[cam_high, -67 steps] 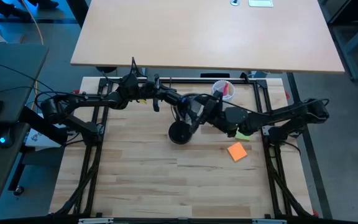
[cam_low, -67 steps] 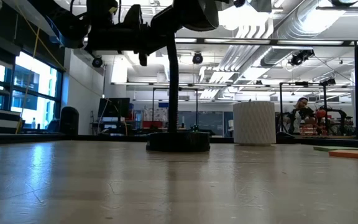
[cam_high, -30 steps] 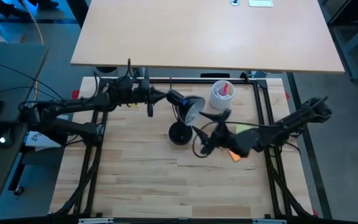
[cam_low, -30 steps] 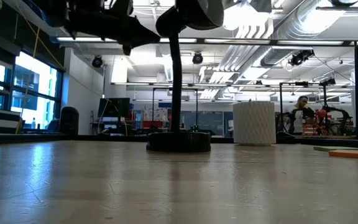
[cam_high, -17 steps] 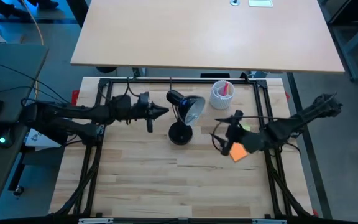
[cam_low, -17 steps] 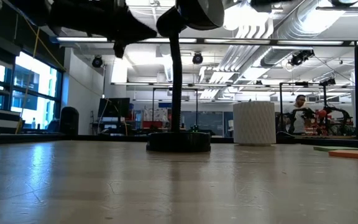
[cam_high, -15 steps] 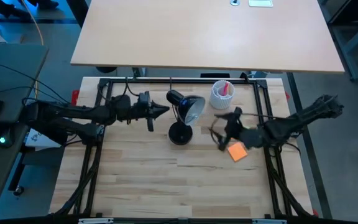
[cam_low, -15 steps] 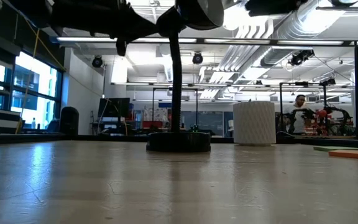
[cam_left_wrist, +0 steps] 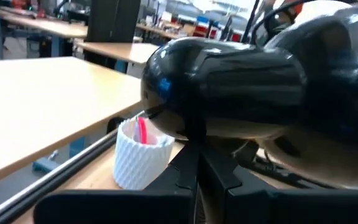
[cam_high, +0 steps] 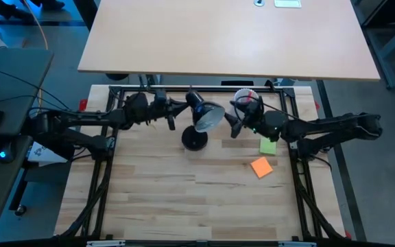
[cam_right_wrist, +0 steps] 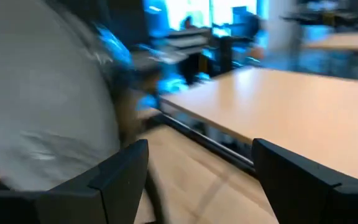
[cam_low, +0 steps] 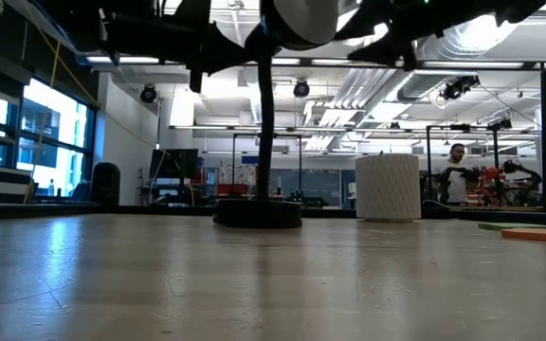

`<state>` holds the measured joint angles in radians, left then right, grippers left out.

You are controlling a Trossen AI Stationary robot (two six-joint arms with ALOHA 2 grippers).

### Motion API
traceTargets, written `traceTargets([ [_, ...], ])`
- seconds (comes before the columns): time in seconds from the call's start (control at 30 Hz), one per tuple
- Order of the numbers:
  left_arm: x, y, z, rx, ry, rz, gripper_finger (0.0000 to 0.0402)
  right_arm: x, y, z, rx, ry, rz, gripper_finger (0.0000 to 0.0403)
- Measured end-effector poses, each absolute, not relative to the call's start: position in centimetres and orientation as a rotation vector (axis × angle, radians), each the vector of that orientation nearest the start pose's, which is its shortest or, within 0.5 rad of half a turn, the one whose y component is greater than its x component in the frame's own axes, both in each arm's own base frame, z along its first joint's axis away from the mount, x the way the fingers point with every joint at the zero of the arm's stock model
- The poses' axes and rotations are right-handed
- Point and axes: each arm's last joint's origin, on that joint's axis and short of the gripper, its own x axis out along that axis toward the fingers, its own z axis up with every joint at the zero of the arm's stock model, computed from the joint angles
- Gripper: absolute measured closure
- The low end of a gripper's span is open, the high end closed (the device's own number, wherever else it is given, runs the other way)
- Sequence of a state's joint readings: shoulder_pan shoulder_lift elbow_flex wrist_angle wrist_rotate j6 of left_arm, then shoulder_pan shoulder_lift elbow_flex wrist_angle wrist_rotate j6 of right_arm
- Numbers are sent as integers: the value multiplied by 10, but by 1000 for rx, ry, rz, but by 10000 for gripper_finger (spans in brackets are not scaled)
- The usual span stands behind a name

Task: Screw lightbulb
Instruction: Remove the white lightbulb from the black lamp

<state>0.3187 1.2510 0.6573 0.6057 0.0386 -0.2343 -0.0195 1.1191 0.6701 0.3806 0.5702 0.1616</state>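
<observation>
A black desk lamp stands on its round base [cam_high: 195, 140] at the table's far middle. Its head [cam_high: 203, 113] is tipped, and its stem [cam_low: 266, 123] shows in the low view. The shade's mouth shows pale [cam_low: 301, 19]; I cannot tell the lightbulb apart from the shade's inside. My left gripper [cam_high: 182, 106] is shut at the back of the head. My right gripper [cam_high: 233, 122] is open and empty. It sits between the shade's mouth and the white cup [cam_high: 247, 101], with the pale shade blurred close beside one finger [cam_right_wrist: 123, 180]. My left gripper has its shut fingertips [cam_left_wrist: 197, 163] against the back of the lamp's head [cam_left_wrist: 197, 134]. It comes in about level, from the table's left. The lamp stands on its base. I cannot tell whether my right gripper touches the shade's rim.
The white ribbed cup [cam_left_wrist: 143, 158] with a red item stands at the far edge, right of the lamp. A green note [cam_high: 268, 145] and an orange note [cam_high: 261, 167] lie on the right. A black frame rail [cam_high: 204, 88] runs along the far edge.
My right gripper has gone from near the orange note toward the far edge and the left, up to the shade's mouth. My left gripper has gone a little toward the far edge, against the lamp's head. The lamp's base has slid a little toward the left and far edges.
</observation>
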Motion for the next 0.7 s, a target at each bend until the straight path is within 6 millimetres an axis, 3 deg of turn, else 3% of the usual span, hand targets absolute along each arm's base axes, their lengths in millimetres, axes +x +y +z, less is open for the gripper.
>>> traceTargets([
  [0.13,254,91,274,-222,-92,291,402,245,-19,288,145,-29,-494,119],
  [0.4,247,107,275,-248,-107,296,402,247,-16,285,149,-15,-473,119],
  [0.53,243,106,278,-184,-88,286,402,249,-10,282,98,14,-455,119],
  [0.7,228,95,278,-143,45,389,402,237,2,283,32,72,-609,119],
])
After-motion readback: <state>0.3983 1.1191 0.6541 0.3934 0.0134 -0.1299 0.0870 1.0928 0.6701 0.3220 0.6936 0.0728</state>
